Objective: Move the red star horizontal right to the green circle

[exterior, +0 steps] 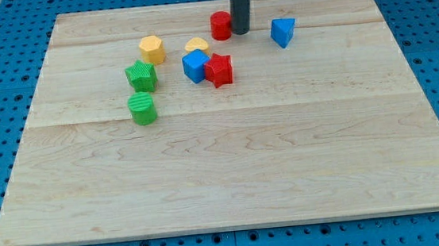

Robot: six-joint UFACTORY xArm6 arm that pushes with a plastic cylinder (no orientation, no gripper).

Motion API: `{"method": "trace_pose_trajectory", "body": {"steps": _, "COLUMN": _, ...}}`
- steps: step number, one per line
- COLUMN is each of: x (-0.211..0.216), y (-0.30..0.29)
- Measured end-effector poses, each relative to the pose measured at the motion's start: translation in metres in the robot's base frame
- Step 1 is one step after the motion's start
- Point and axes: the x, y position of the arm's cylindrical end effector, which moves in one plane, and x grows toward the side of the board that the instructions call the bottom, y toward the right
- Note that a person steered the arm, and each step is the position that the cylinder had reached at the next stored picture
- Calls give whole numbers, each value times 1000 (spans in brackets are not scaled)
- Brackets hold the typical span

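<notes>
Star [219, 70], red, sits mid-worktop touching a blue cube [194, 65], up-right of the green circle [143, 109]. Probably light, rigid, quick to spin; push a flat flank. No claw; my tip [241, 31] touches the red cylinder [220, 25].

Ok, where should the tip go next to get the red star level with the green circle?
Probably bring my tip to the top side of the red star. The tip sits beside the red cylinder, above the star, and the star lies higher than the green circle, against the blue cube.
</notes>
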Motion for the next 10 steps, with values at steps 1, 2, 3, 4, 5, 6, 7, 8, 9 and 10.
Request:
{"method": "trace_pose_trajectory", "body": {"steps": 1, "x": 10, "y": -8}}
{"method": "trace_pose_trajectory", "body": {"steps": 2, "x": 12, "y": -33}}
{"method": "trace_pose_trajectory", "body": {"steps": 3, "x": 19, "y": -65}}
{"method": "trace_pose_trajectory", "body": {"steps": 4, "x": 27, "y": -79}}
{"method": "trace_pose_trajectory", "body": {"steps": 5, "x": 48, "y": -60}}
{"method": "trace_pose_trajectory", "body": {"steps": 6, "x": 73, "y": -54}}
{"method": "trace_pose_trajectory", "body": {"steps": 7, "x": 101, "y": -26}}
{"method": "trace_pose_trajectory", "body": {"steps": 8, "x": 119, "y": 8}}
{"method": "trace_pose_trajectory", "body": {"steps": 9, "x": 141, "y": 11}}
{"method": "trace_pose_trajectory", "body": {"steps": 10, "x": 157, "y": -22}}
